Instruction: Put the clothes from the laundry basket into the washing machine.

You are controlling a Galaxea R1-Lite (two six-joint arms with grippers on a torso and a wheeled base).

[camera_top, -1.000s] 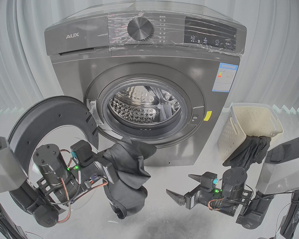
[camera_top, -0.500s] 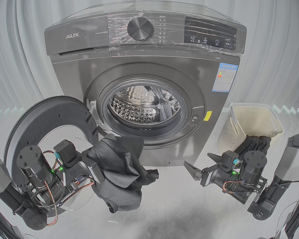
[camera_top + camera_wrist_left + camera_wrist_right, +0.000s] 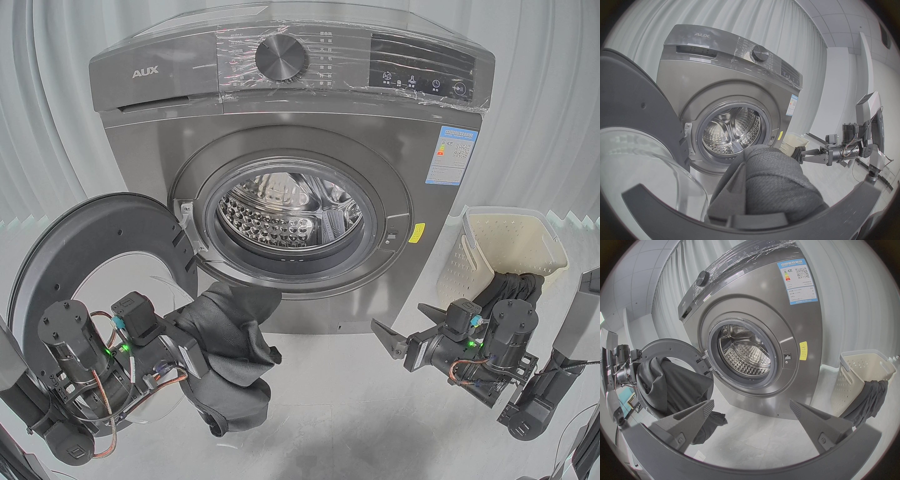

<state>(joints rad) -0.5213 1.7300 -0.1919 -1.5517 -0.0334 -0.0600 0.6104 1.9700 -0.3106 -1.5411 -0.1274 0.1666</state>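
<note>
**Garment in your left gripper, outside the drum**

The dark garment (image 3: 231,350) is bunched over your left gripper (image 3: 762,200). Part of it is piled above the fingers and the rest hangs below them, clear of the floor (image 3: 350,400). One finger (image 3: 731,190) shows beside the cloth and the other is buried under it. The grip therefore looks closed on the fabric, but you can't see the pinch itself.

Ahead of those fingers and higher up is the washing machine (image 3: 287,125). Its drum (image 3: 287,209) is open and shows bare metal. The garment's top fold sits just below the rim of the opening, outside it. The swung-out door (image 3: 94,244) stands close beside the fingers on their outer side.

Your right gripper (image 3: 397,315) is well apart from the left one, with its fingers spread wide and nothing between them. They point toward the lower front of the machine. Behind them, close to the wrist, stands the laundry basket (image 3: 512,240). A second garment (image 3: 506,300) is draped over its near rim and hangs down its outside wall.
</note>
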